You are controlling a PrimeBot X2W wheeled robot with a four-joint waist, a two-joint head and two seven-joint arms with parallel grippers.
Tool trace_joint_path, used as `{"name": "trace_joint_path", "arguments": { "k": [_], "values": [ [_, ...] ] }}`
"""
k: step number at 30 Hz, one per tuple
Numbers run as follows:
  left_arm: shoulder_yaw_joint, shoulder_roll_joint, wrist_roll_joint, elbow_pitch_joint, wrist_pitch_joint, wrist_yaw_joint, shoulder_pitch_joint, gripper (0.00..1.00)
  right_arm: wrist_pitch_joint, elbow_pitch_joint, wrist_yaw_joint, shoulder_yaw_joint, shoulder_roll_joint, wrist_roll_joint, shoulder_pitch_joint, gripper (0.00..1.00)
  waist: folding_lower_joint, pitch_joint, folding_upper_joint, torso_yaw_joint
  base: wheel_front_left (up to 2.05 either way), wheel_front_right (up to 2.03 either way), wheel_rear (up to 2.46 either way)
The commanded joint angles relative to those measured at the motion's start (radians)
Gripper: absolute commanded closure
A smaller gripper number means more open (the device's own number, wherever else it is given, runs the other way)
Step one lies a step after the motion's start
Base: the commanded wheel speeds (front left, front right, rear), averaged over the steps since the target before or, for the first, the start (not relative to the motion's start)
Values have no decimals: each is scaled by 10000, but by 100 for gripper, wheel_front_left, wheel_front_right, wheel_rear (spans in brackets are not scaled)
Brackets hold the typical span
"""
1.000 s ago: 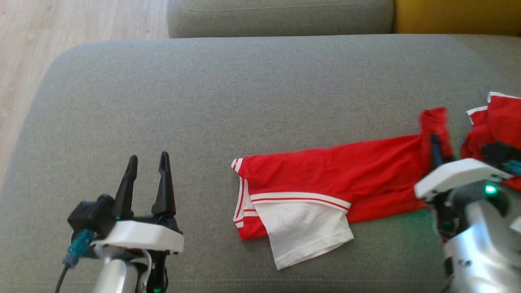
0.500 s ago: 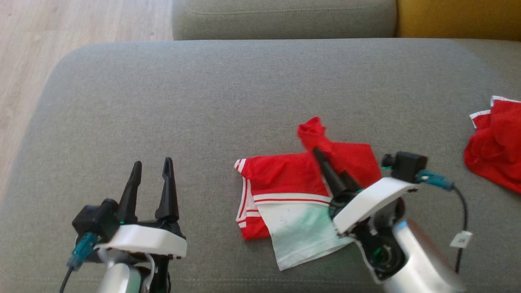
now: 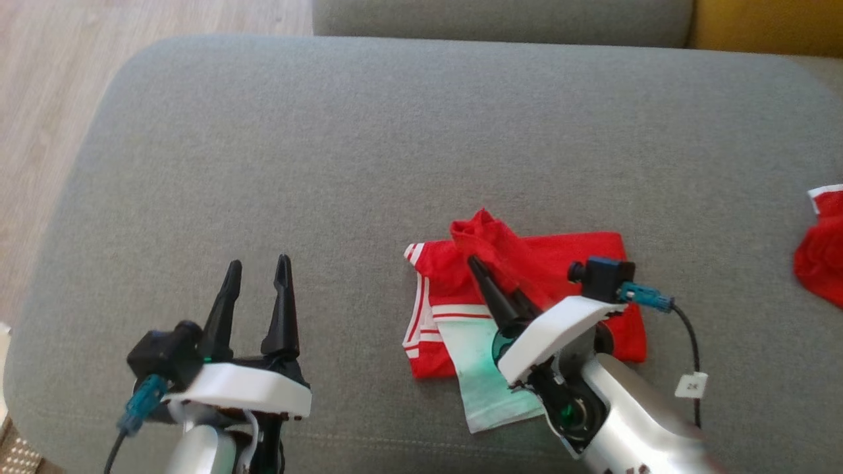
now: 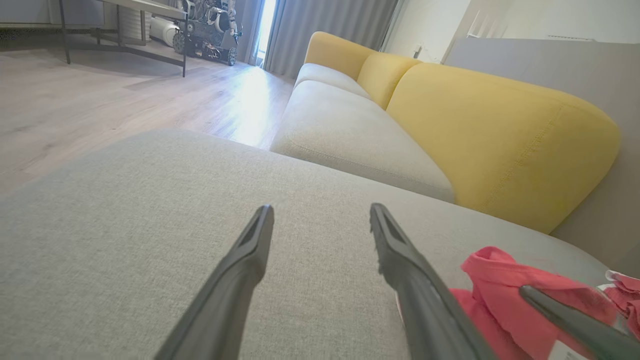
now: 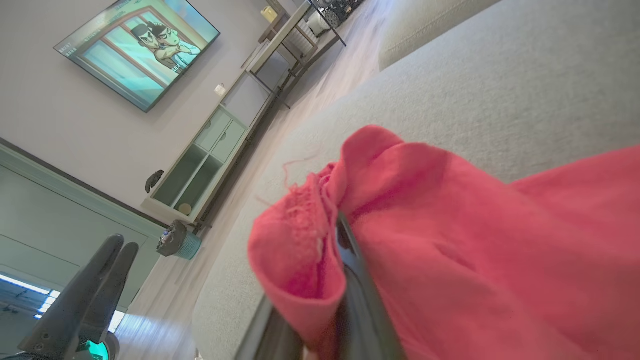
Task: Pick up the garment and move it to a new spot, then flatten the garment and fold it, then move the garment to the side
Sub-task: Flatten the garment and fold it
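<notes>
The garment, red with white stripes and a white panel, lies folded over on the grey cushion. My right gripper is shut on a bunched red edge of it, held just above the garment's left part. From the right wrist, that red cloth drapes over one dark finger. My left gripper hovers open and empty over bare cushion, well to the left of the garment. The left wrist view has its fingers spread, with the red cloth at the lower right.
Another red garment lies at the cushion's right edge. A yellow sofa back and grey seat stand beyond the cushion. Wooden floor lies to the left. A wall TV and cabinet stand farther off.
My right gripper has carried the garment's right end over to the left, doubling the red cloth on itself. The head camera has shifted. The left gripper stays open in place.
</notes>
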Motion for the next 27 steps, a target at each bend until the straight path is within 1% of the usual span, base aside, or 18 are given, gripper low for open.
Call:
{"name": "trace_joint_path", "arguments": {
  "k": [1,2,3,4,5,8,11,16,19,23,27],
  "values": [
    [200,7,-58,-258,-122,12,-433,0,-308,31,-7,496,121,320,-475,100,0,152,0,122,0,0,0],
    [191,7,-56,-249,-122,9,-454,0,-382,161,-7,717,121,478,-557,75,0,187,0,139,0,0,0],
    [191,7,-56,-249,-122,9,-454,0,-382,161,-7,717,121,478,-557,75,0,187,0,139,0,0,0],
    [186,7,-52,-240,-122,7,-469,0,-432,244,-7,981,121,625,-633,45,0,213,0,148,0,0,0],
    [185,7,-49,-232,-122,8,-480,0,-424,311,-7,1253,121,810,-688,0,0,230,0,149,0,0,0],
    [204,7,-39,-206,-122,15,-505,0,-544,441,-7,1959,121,1186,-889,0,0,261,0,118,0,0,0],
    [232,7,-36,-175,-122,37,-531,0,-763,568,-7,2386,121,1587,-1084,0,0,258,0,51,0,0,0],
    [268,7,-34,-154,-122,63,-564,0,-1173,954,-7,2560,121,2047,-1554,0,0,184,0,-158,0,0,0],
    [328,7,-42,-202,-122,90,-572,0,-1458,1426,-7,2278,121,1932,-1963,0,0,101,0,-332,0,0,0],
    [410,7,-42,-290,-122,98,-575,0,-1754,2266,-7,1473,77,1280,-2495,0,0,-24,0,-592,0,0,0],
    [484,7,-45,-372,-122,114,-586,0,-1939,2859,-7,654,-521,177,-2831,0,0,-151,0,-848,0,0,0]
  ]
}}
